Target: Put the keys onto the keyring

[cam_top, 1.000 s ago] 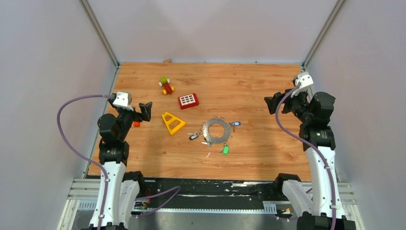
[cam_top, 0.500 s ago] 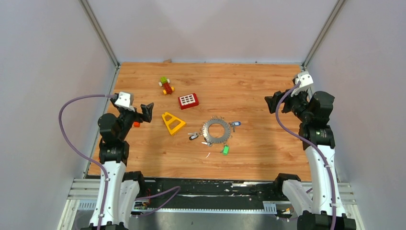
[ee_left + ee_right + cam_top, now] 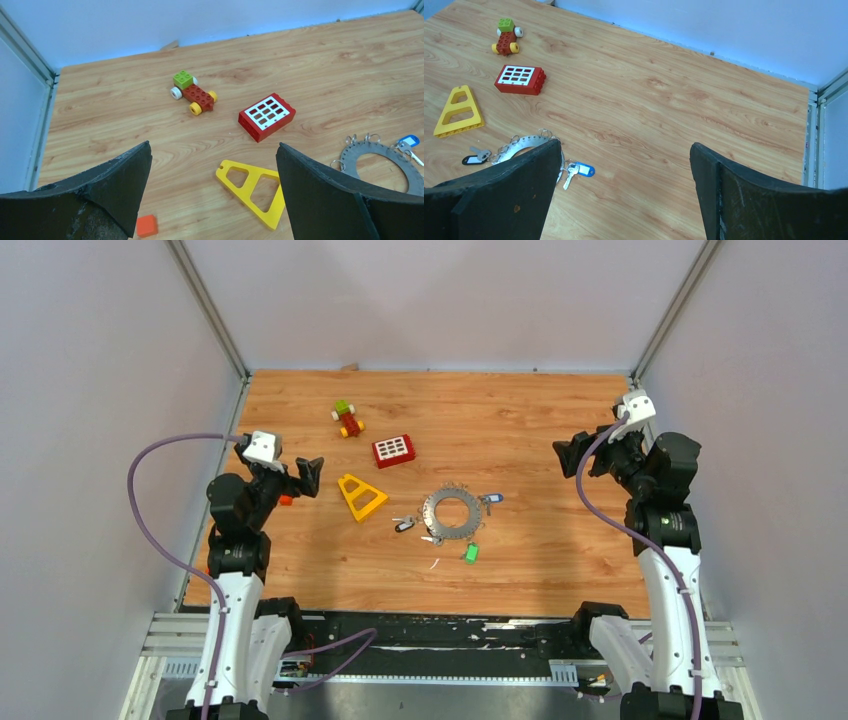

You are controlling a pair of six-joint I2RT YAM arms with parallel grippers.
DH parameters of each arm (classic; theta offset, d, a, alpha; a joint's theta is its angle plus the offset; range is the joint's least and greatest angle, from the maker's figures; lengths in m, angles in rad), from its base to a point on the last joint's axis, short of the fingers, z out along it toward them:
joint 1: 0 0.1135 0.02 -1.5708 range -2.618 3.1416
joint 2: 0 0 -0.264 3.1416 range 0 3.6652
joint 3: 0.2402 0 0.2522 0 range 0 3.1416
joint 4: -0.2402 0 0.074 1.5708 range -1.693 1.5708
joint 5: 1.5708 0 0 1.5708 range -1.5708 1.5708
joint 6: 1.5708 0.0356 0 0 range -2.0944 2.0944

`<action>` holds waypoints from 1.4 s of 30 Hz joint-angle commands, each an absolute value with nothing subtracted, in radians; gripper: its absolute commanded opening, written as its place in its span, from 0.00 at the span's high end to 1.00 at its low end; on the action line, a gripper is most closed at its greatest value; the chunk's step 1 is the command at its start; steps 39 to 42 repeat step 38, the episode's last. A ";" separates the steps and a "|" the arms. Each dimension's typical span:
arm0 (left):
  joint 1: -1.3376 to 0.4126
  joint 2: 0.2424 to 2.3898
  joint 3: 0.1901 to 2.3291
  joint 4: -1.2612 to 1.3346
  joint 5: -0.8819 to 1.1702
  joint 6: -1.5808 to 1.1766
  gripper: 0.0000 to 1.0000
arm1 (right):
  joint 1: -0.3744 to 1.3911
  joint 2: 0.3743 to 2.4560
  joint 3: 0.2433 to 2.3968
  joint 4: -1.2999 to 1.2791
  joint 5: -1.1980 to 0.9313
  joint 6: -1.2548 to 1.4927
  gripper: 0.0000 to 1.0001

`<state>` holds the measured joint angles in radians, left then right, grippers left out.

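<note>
Two arms: both are up off the table [image 3: 520, 430], one at each side edge, and neither touches a thing.
Left gripper [image 3: 307, 468]: hovering over the left side with its jaws spread wide and nothing between them. Its wrist view looks straight through the gap onto the toys.
Right gripper [image 3: 562, 457]: high at the right edge, jaws wide apart as well, empty, and well apart from the ring.
Keyring [image 3: 433, 510]: flat on the wood in mid-table, a little toward the arms, with small wire loops dotted round its rim.
Blue key [image 3: 583, 170]: lying just beside the ring's right rim, next to a cluster of loops. Hooked on or only resting there, I cannot tell.
Black key [image 3: 471, 160]: down on the wood just off the ring's left rim, between the ring and the yellow triangle.
Green key [image 3: 470, 553]: loose on the table, near the ring on the arms' side.
Yellow triangular block [image 3: 270, 216]: flat on the table, left of the ring, between it and the left gripper.
Orange block [image 3: 147, 225]: tiny, sitting just beside the finger [image 3: 115, 190] at the left of the left wrist view.
Red block [image 3: 394, 450]: white grid face up, beyond the triangle.
Toy car [image 3: 348, 420]: green and red bricks on wheels, furthest back, left of centre.
</note>
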<state>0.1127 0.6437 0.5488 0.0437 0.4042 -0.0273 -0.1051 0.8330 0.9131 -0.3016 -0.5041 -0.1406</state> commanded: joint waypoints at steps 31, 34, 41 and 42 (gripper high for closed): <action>0.117 0.655 0.575 0.043 0.426 -0.003 0.00 | -0.094 0.826 0.913 -0.284 -0.539 -0.163 0.00; 0.118 0.653 0.577 0.039 0.424 -0.002 0.00 | -0.094 0.826 0.914 -0.285 -0.540 -0.163 0.00; 0.118 0.650 0.575 0.038 0.425 -0.002 0.00 | -0.093 0.826 0.911 -0.279 -0.539 -0.165 0.00; 0.118 0.650 0.575 0.038 0.425 -0.002 0.00 | -0.093 0.826 0.911 -0.279 -0.539 -0.165 0.00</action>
